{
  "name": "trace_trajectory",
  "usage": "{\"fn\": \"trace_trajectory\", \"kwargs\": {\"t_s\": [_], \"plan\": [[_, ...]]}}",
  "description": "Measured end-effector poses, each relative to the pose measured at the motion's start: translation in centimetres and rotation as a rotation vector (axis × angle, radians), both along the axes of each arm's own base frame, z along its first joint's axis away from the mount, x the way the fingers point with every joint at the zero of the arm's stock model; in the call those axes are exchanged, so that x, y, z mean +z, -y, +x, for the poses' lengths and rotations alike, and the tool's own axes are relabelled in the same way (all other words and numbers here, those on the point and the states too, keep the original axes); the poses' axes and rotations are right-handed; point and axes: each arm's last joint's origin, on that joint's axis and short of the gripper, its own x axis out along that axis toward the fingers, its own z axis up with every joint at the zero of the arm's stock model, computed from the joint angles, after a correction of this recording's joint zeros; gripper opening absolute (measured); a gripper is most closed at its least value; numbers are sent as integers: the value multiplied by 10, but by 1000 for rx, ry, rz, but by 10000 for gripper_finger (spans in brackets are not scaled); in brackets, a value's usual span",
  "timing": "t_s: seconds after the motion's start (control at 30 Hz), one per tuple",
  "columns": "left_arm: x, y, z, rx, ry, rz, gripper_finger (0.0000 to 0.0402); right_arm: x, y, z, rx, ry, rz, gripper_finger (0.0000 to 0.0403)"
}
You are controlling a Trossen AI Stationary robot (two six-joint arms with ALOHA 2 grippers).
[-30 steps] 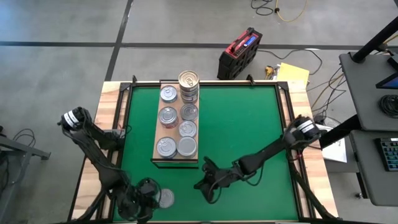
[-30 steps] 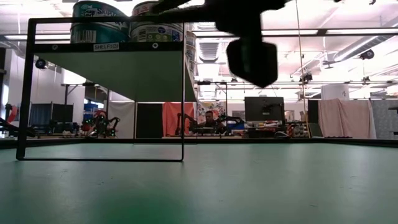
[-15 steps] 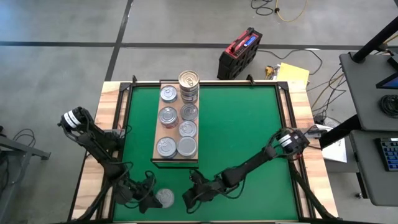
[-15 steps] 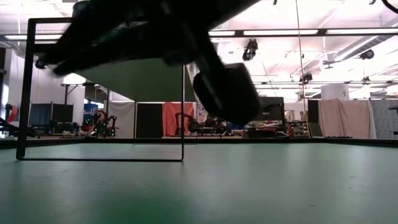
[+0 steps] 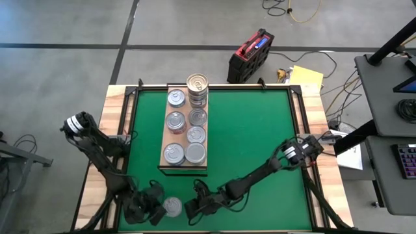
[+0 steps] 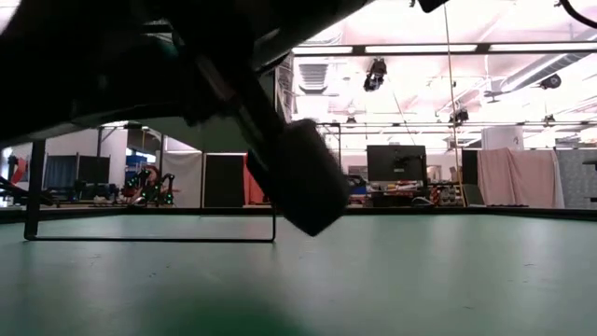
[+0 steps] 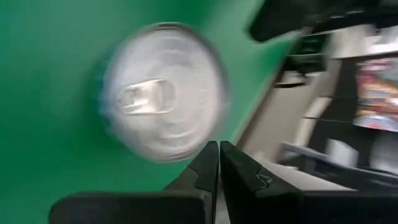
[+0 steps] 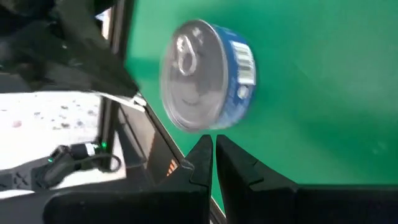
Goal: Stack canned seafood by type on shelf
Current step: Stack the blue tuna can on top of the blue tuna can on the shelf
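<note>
One loose can of seafood point(image 5: 172, 207), with a silver pull-tab lid point(image 8: 189, 74) and a blue label, stands on its base on the green mat near the table's front edge. My left gripper point(image 5: 160, 209) is shut just left of it, and my right gripper point(image 5: 188, 209) is shut just right of it. The two sets of shut fingertips point(image 7: 219, 146) point(image 8: 209, 140) point at the can's side from opposite sides. The shelf point(image 5: 163, 130) carries several cans in two rows, with a taller stack point(image 5: 197, 84) at its far right corner. My left gripper points its shut fingertips at the loose can's left side point(image 7: 202, 140), slanting down; I cannot tell whether they touch it. My right gripper points its shut fingertips at the can's right side wall point(image 8: 214, 124), slanting down; whether they touch it I cannot tell.
The shelf's near edge point(image 5: 184, 171) lies a short way beyond the loose can. Bare green mat point(image 5: 260, 143) stretches to the right of the shelf. In the low view a dark arm point(image 6: 187, 84) fills the upper left and hides the shelf's top.
My right gripper has swept along the near edge toward the table's left and down to the loose can, rolling about its own axis. My left gripper has sunk a little beside the can and rolled as well. The can has stayed in place.
</note>
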Motion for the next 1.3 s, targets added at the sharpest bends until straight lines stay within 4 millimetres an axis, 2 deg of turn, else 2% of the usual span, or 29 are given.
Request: {"fn": "trace_trajectory", "kwargs": {"t_s": [0.17, 0.3, 0.57, 0.7, 0.93, 1.13, 1.3], "plan": [[15, -1, -1, 25, -120, 130, 0, 4, 0, 5, -40, 43, -45, 12], [18, -3, -2, -11, -131, 198, 0, 8, 1, 7, -67, 67, -69, 12], [-3, -1, -5, -59, 24, 26, 0, 8, 3, 8, -108, 89, -99, 12], [-13, -6, -9, -32, 8, -2, 0, 8, 3, 8, -109, 92, -108, 12], [-13, -6, -11, -54, -26, 18, 0, 8, 3, 8, -74, 92, -149, 12], [-19, -9, -15, -96, -95, 127, 0, 16, 3, -3, -21, -12, -168, 12], [-29, -9, -14, -96, -79, 198, 0, 36, 4, -27, -18, -174, -217, 12]]}}
